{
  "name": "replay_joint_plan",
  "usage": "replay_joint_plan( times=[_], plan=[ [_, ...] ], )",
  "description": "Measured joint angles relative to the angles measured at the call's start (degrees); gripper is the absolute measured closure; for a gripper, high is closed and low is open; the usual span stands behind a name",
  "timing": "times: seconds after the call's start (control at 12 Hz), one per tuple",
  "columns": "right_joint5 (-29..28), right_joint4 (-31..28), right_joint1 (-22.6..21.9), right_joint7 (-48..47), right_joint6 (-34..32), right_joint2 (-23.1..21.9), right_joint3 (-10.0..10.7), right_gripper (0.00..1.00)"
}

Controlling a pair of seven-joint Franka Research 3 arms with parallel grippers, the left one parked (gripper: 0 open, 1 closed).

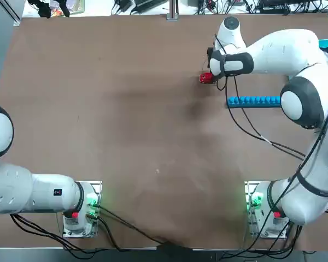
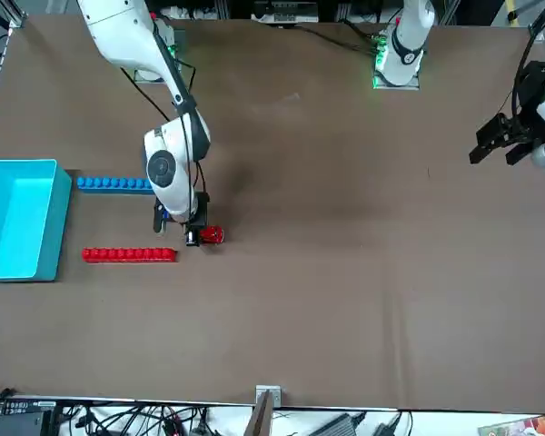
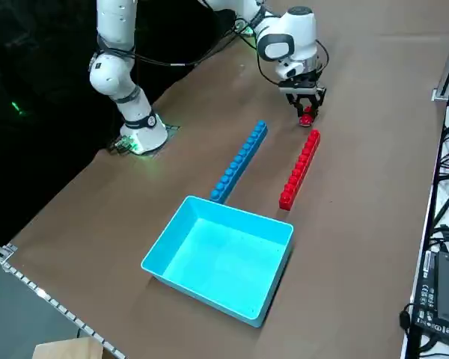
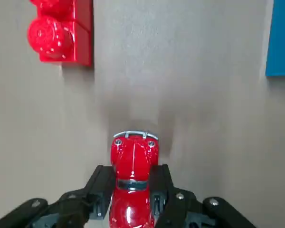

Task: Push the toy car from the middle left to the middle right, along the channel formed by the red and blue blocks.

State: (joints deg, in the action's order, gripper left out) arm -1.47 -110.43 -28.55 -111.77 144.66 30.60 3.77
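The right gripper [image 4: 134,192] was closed on the sides of the car [image 4: 134,183], one finger against each flank. The car lay on the table [image 2: 363,300], its front toward the near end of the channel [image 3: 268,179], just outside it. The red row [image 3: 300,170] and blue row [image 3: 239,162] formed the walls; the bin [image 3: 221,258] stood by the far end.
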Motion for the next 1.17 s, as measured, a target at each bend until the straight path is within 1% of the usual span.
replay_joint_plan(
  times=[0.58,1.17],
  plan=[
    [-1.6,2.0,-1.9,0.0,0.0,1.3,0.0,0.56],
    [-1.8,4.7,-4.4,-1.0,0.0,3.0,0.0,0.56]
  ],
)
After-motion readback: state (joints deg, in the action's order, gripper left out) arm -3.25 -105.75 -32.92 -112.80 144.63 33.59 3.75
